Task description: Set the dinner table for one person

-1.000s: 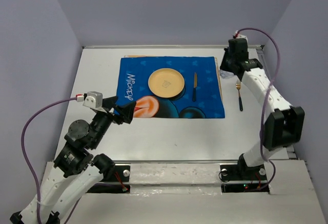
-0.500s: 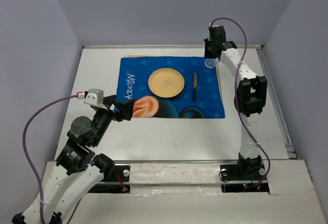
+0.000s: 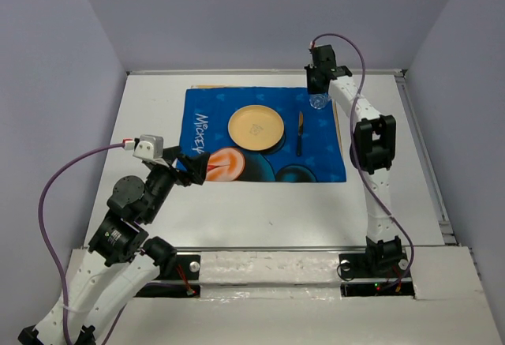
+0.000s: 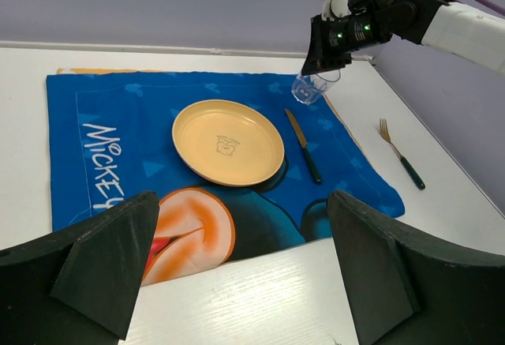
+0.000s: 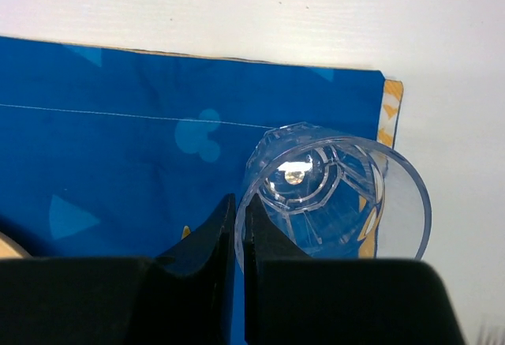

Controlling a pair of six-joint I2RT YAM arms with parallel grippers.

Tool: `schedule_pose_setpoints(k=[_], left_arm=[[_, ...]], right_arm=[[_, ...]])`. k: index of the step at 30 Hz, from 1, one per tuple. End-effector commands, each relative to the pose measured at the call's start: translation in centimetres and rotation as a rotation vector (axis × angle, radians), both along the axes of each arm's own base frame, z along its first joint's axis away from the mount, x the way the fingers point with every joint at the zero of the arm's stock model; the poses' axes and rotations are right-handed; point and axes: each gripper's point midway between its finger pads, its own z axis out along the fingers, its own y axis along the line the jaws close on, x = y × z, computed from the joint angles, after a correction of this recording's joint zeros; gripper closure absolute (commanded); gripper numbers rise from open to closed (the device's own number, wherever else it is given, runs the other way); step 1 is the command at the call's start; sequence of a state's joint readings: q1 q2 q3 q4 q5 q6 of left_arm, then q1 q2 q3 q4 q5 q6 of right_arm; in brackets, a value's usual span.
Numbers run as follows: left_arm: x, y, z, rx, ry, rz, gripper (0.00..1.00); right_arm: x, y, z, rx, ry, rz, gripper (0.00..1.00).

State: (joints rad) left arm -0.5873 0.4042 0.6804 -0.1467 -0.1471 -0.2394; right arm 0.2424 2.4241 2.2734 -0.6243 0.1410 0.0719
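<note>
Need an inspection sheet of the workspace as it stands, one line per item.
Surface: white dinner table, with a blue Mickey placemat spread flat on it.
Job's things: yellow plate on the placemat; knife on the cloth, right of the plate; fork on bare table right of the cloth; clear glass over the placemat's far right corner.
Clutter: nothing seen.
Grippers: left gripper open and empty, by the placemat's near left edge; right gripper shut on the glass's wall.
Cables: left purple cable and right purple cable loop clear of the items.
Surroundings: plain lavender walls.
</note>
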Motion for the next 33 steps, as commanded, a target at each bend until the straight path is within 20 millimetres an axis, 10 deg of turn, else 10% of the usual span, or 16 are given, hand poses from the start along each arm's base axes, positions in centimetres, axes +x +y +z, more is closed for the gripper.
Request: schedule_pose_setpoints(k=[1, 6, 15, 16, 17, 23, 33], left_arm=[[0.3, -0.1, 0.9, -0.001, -0.038, -0.006, 0.01], [0.2, -0.2, 1.0, -0.004, -0.042, -0.01, 0.01], [0.0, -0.1, 1.3, -0.01, -0.056, -0.012, 0.01], [-0.2, 0.0, 1.6, -0.017, -0.063, -0.015, 0.01], [-0.3, 0.0, 1.6, -0.02, -0.065, -0.016, 0.01], [-1.1, -0.1, 2.3, -0.041, -0.091, -0.041, 0.01], [-2.1, -0.2, 2.9, -0.06, -0.114, -0.067, 0.01]], right_arm=[[0.8, 1.6, 1.5, 0.001, -0.044, 0.044, 0.9], [1.1, 1.1, 3.7, 0.003, -0.086, 0.008, 0.31], [-1.6, -0.4, 10.8, 0.066, -0.194, -0.11, 0.24], [-3.0, -1.1, 14.8, 0.093, -0.272, -0.135, 0.25], [-5.0, -2.7, 10.9, 0.076, -0.198, -0.193, 0.26], [-13.8, -11.0, 4.9, 0.241, -0.114, -0.466, 0.3], [-21.7, -16.2, -2.7, 0.191, 0.044, -0.635, 0.37]])
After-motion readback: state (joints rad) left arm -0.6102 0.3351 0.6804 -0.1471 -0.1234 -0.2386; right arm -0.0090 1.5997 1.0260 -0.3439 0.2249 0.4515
